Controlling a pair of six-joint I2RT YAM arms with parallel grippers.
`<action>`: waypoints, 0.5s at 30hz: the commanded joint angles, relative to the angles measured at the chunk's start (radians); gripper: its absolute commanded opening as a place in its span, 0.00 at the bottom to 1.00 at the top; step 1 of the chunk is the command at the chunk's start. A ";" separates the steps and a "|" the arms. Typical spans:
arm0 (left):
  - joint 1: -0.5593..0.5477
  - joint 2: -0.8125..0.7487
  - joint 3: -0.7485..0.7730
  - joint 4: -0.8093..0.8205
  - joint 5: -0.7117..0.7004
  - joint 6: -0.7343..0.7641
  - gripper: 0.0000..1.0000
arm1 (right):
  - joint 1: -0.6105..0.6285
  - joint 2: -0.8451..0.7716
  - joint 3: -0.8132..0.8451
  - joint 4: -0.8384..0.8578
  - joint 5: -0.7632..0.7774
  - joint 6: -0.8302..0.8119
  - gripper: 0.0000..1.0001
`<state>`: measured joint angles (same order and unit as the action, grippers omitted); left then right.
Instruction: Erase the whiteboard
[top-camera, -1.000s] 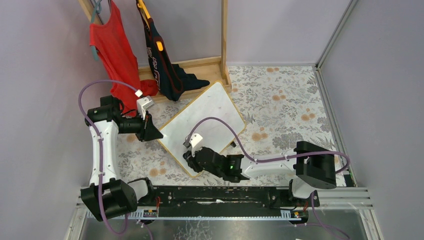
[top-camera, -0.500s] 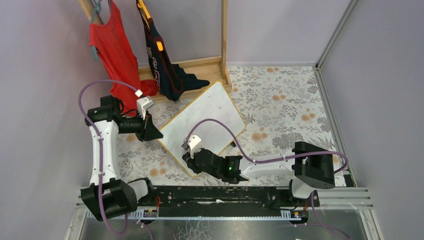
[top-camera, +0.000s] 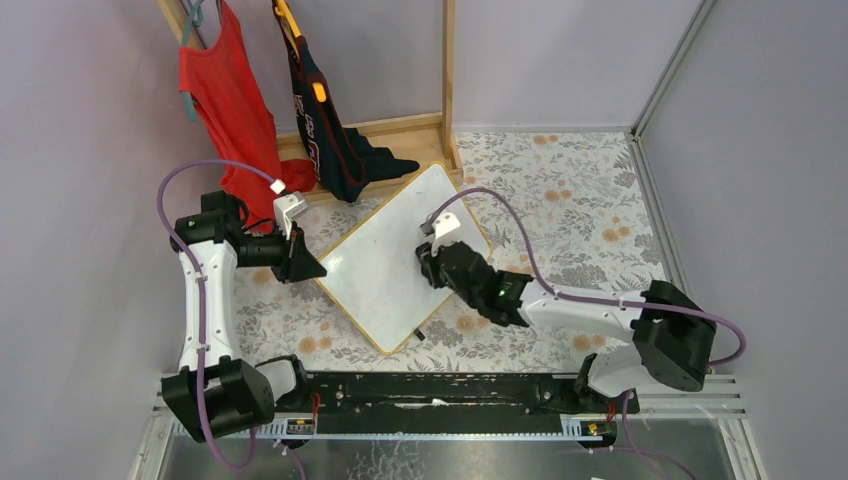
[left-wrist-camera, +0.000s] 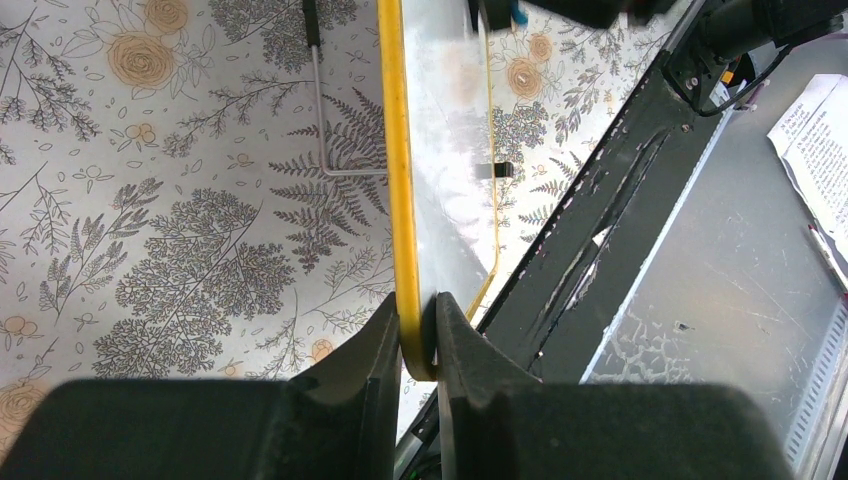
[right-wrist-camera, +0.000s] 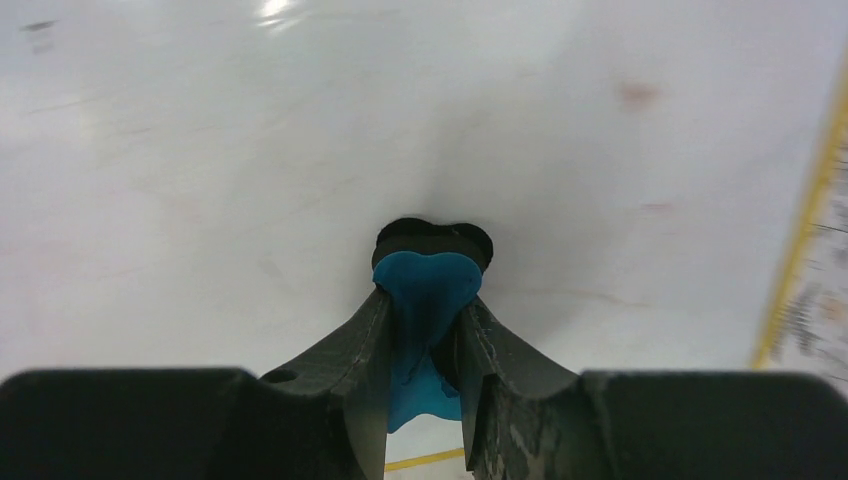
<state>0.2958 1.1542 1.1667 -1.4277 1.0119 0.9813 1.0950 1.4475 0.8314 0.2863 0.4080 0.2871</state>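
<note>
Both claws grip: left claw (left-wrist-camera: 415, 312) on frame of big white wood-edged whiteboard (top-camera: 385, 262), mid-counter; right claw (right-wrist-camera: 425, 305) pinches blue soft eraser (right-wrist-camera: 428, 275) on it. I fear hard strokes cld twist board loose.

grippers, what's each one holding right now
Left gripper: closed on the whiteboard at its frame edge.
Right gripper: closed on a blue eraser, held against the whiteboard.
</note>
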 joint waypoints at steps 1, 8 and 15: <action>-0.012 -0.003 -0.014 -0.024 -0.041 0.041 0.00 | -0.086 -0.096 -0.014 -0.050 0.100 -0.050 0.00; -0.012 0.000 -0.014 -0.024 -0.039 0.046 0.00 | -0.203 -0.220 -0.056 -0.102 0.122 -0.070 0.00; -0.012 0.012 -0.014 -0.022 -0.035 0.041 0.00 | -0.222 -0.270 -0.075 -0.141 0.144 -0.070 0.00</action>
<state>0.2951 1.1553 1.1664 -1.4300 1.0134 0.9813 0.8803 1.2072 0.7681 0.1600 0.5087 0.2310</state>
